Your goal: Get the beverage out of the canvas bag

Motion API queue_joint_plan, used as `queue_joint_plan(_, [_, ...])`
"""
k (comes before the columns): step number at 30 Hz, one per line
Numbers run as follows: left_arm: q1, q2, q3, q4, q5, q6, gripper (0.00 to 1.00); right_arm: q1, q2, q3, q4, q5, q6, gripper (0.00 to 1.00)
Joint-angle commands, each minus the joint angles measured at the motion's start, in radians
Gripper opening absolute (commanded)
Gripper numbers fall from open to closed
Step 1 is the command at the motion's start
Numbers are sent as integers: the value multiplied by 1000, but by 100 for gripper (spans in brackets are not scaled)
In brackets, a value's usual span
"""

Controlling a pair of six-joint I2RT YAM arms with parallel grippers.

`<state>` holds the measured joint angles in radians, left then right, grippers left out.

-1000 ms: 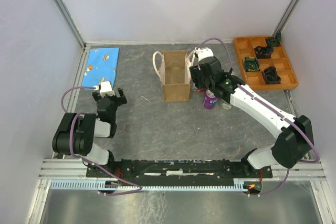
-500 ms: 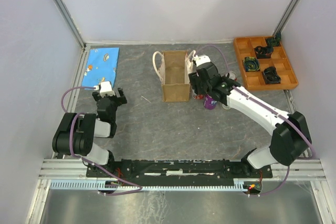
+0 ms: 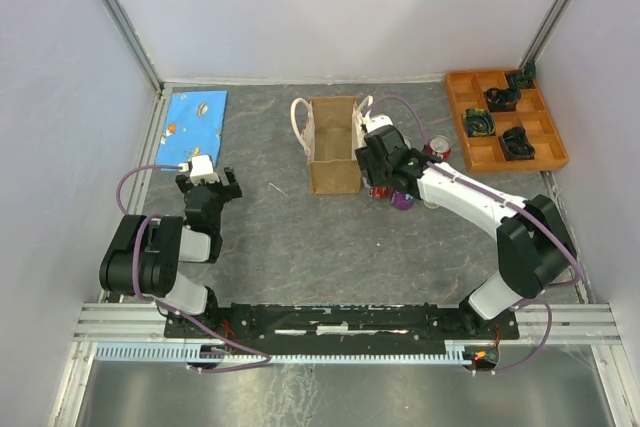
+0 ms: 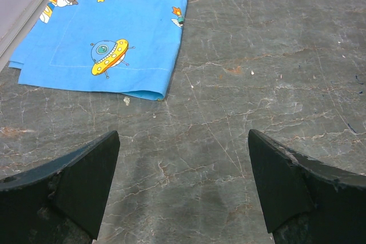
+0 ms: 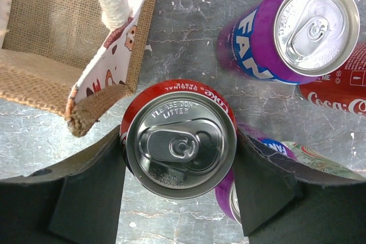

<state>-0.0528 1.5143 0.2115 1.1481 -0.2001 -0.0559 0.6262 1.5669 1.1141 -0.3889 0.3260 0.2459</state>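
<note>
Largely, the job looks done. On the table (image 3: pixel 300 237) the canvas bag (image 3: pixel 335 175) stands upright with its mouth open. The part of its inside that the right wrist view shows is bare weave, and whether anything lies deeper I cannot tell.

The right gripper (image 5: pixel 177 138) sits just outside the bag's near right corner, its fingers pressed against both sides of a red cola can (image 5: pixel 180 147). So the gripper is half-wide and holding that can. The can is upright with its pull-tab top facing the wrist camera, fully clear of the bag's mouth and close beside the corner of the wall. It seems to be at or near table level, but the pictures do not settle whether its base touches.

What remains, in my judgement, is to set it down, let go and draw the arm back.

The left gripper (image 4: pixel 183 158) is spread wide and holds nothing. It is over bare table near a blue cloth (image 4: pixel 114 27), well apart from the bag.

Other drinks crowd the held can. A purple can (image 5: pixel 291 32) stands to its far right, a second red can (image 5: pixel 337 92) lies just beyond that, and more show underneath.
</note>
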Motion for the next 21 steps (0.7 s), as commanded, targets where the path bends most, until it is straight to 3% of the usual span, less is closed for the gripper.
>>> queue_joint_plan(1, [-2, 6, 19, 42, -2, 41, 99, -4, 6, 6, 83, 55, 21, 0])
queue_joint_plan(16, [-2, 7, 19, 42, -3, 41, 99, -31, 82, -15, 149, 55, 87, 0])
queue_joint_plan(21, [-2, 6, 19, 40, -3, 41, 99, -31, 76, -16, 131, 75, 86, 11])
